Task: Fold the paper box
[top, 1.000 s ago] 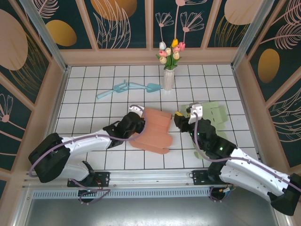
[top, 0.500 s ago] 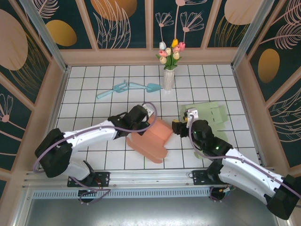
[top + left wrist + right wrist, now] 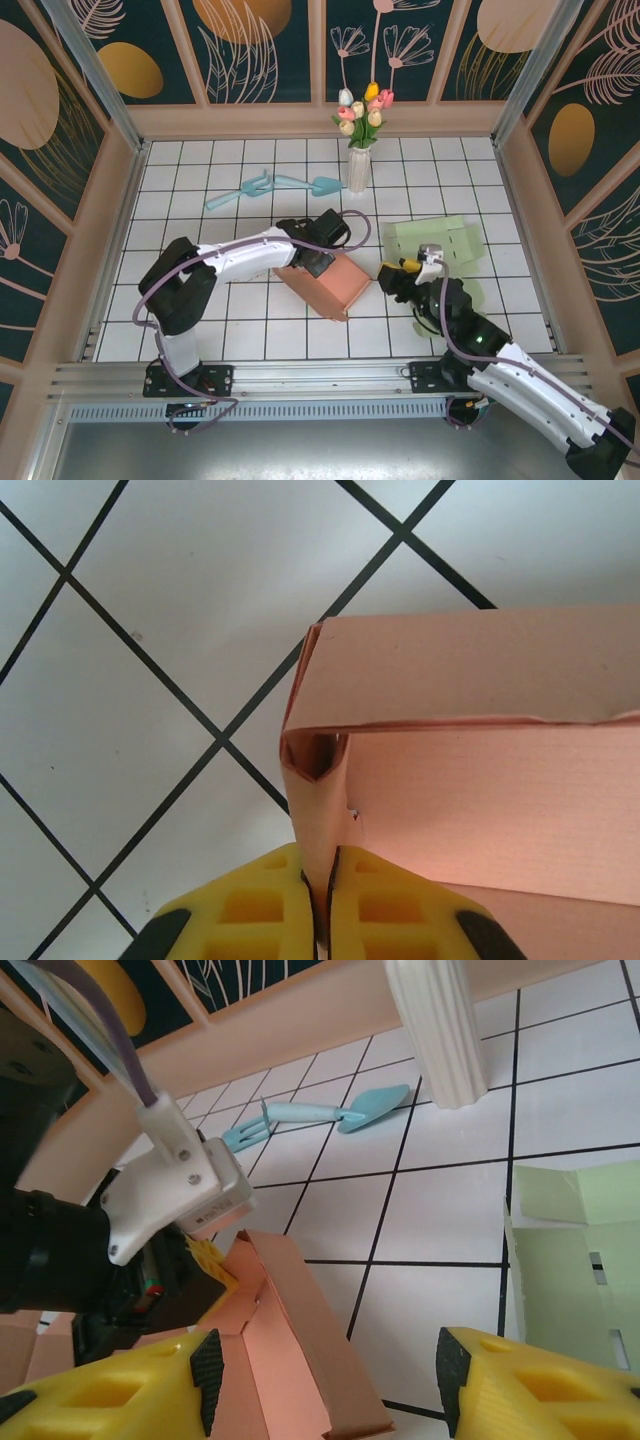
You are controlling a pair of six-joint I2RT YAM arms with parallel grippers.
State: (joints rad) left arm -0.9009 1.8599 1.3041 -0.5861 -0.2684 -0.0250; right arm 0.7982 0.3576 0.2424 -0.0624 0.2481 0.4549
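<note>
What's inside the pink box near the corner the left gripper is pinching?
That corner of the pink box is bare cardboard where the left gripper pinches the wall. Deeper in, the interior is open and empty.

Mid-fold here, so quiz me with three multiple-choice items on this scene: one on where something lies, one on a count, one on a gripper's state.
1. The green box lies: A. left of the pink box; B. right of it; C. on top of it.
2. Blue tools left of the vase: A. one; B. two; C. three.
3. The left gripper is: A. open and empty; B. shut on the vase; C. shut on a pink box flap.

Key: 1 B, the top view shows it on the right side. 2 B, a fork and a scoop. 3 C, its wrist view shows both fingers pinching the flap.
</note>
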